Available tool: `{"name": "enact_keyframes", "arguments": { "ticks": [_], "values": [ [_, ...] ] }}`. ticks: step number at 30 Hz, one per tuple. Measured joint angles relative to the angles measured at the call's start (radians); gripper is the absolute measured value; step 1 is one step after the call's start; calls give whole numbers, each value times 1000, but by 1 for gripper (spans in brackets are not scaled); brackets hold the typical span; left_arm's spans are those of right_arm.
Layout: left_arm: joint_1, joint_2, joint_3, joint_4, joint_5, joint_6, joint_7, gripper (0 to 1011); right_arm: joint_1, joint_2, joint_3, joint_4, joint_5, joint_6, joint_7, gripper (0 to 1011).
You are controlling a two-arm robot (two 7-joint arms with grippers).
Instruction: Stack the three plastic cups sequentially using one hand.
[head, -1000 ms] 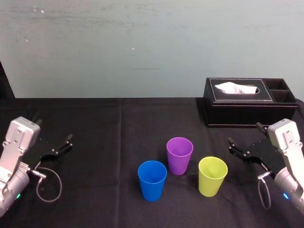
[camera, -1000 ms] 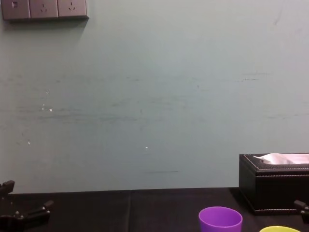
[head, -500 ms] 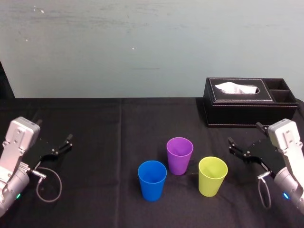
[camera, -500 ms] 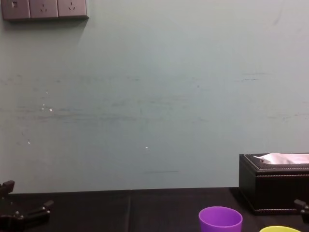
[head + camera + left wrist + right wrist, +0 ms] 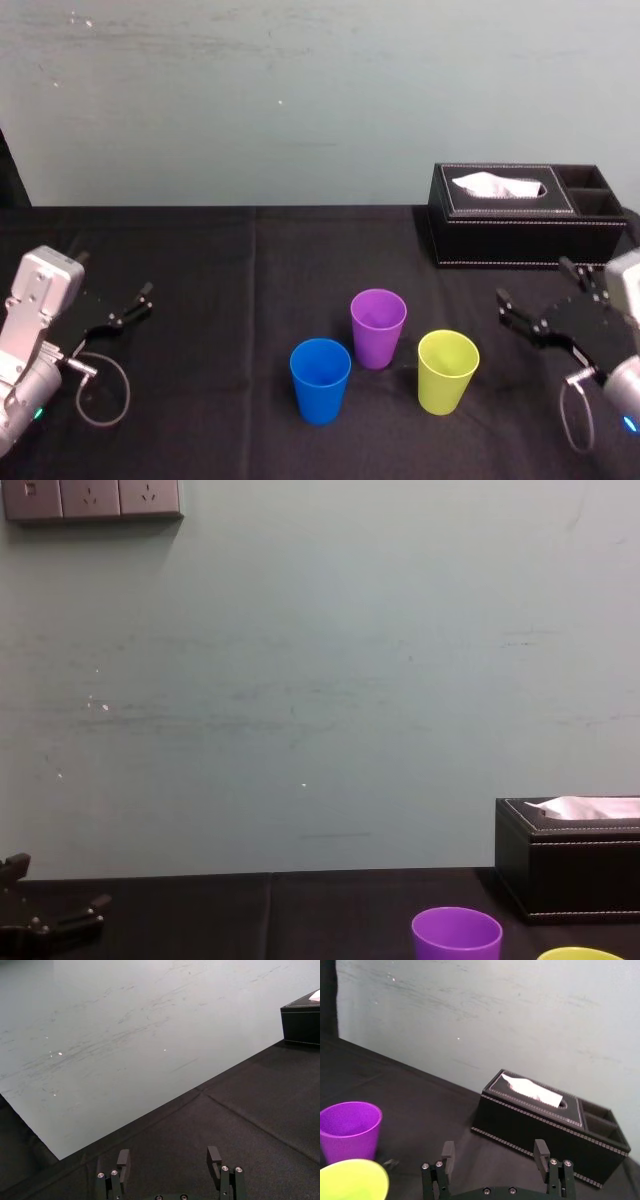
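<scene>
Pre-grasp, nothing stacked yet. My right end effector is released and empty, near the yellow-green cup. Next I reach in and pinch its wall. Left end effector parked, released.

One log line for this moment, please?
purple cup, blue cup, yellow-green cup: upright, unstacked | right gripper: open, empty | left gripper: open, parked left

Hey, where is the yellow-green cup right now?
In the head view the yellow-green cup stands upright right of centre on the black tablecloth, just right of the purple cup, with the open right tool farther right.
</scene>
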Motion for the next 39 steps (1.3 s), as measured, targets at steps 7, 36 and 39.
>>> {"name": "enact_keyframes", "arguments": {
  "ticks": [7, 36, 39],
  "values": [
    [0, 0, 0, 0, 0, 0, 0, 1000, -119, 42, 69, -126, 113, 94, 48, 1003],
    [0, 0, 0, 0, 0, 0, 0, 1000, -271, 57, 91, -272, 154, 280, 169, 1003],
    [0, 0, 0, 0, 0, 0, 0, 1000, -245, 32, 77, -254, 137, 285, 169, 1003]
  ]
}}
